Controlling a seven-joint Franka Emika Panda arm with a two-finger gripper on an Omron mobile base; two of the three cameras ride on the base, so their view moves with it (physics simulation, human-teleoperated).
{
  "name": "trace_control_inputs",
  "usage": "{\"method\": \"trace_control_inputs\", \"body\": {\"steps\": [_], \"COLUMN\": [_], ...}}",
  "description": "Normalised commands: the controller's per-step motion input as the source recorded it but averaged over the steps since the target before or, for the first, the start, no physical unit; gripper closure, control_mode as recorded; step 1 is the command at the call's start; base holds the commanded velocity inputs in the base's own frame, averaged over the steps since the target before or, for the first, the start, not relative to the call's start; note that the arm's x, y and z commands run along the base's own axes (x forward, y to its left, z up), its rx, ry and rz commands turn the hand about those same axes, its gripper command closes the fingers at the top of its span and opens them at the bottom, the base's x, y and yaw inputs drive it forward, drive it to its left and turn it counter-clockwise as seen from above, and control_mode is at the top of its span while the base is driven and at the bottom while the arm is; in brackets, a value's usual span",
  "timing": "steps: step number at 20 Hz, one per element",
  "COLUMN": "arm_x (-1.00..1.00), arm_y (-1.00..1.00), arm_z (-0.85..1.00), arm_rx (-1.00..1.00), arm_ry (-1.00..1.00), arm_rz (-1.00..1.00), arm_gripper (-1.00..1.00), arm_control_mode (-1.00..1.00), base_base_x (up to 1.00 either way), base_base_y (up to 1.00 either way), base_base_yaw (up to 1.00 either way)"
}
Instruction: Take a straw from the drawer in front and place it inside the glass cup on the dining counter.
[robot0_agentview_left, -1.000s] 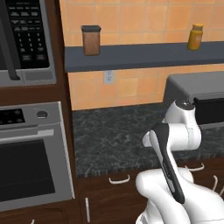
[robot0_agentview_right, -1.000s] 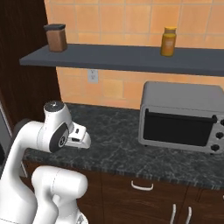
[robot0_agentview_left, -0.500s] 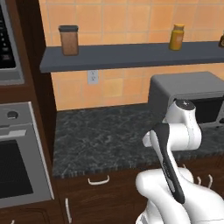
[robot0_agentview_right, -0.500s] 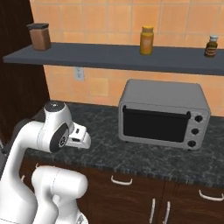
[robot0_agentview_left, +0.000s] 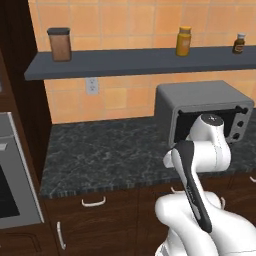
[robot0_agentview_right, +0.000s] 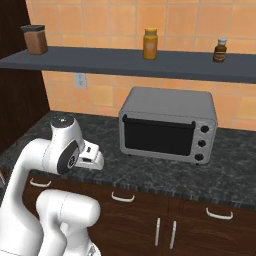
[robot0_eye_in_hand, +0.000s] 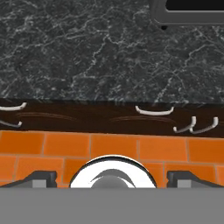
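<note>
Sideways the whole scene has slid since the earlier frames: our base is driving right, so the wall oven has slid to the left edge of the left base view and the toaster oven (robot0_agentview_right: 167, 124) now sits near the middle of the right base view. We carry the arm folded close over the base, which we judge is a travel pose, with the gripper (robot0_eye_in_hand: 112, 177) looking down past the black granite counter (robot0_agentview_left: 115, 150) at the drawer fronts (robot0_eye_in_hand: 109, 118) and the orange floor; its fingers stand wide apart and hold nothing. We cannot see the straw (presumably inside a closed drawer), the glass cup or the dining counter. No jar on the shelf (robot0_agentview_right: 125, 60) bears readable writing.
</note>
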Motion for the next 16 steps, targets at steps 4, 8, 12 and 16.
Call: {"method": "trace_control_inputs", "body": {"steps": [4, 8, 12, 16], "arm_x": [0.0, -0.07, -0.49, -0.57], "arm_y": [0.0, 0.0, 0.52, 0.99], "arm_z": [0.0, -0.08, -0.28, -0.45], "arm_rx": [0.0, 0.0, -0.07, -0.25], "arm_ry": [0.0, 0.0, -0.11, -0.34], "arm_rz": [0.0, 0.01, 0.15, 0.2], "arm_gripper": [-1.0, -1.0, -1.0, -1.0], "arm_control_mode": [1.0, -1.0, -1.0, -1.0], "base_base_x": [-0.23, -0.18, 0.0, 0.0], "base_base_y": [-0.45, -0.13, 0.0, 0.0], "base_base_yaw": [0.02, 0.0, 0.0, 0.0]}}
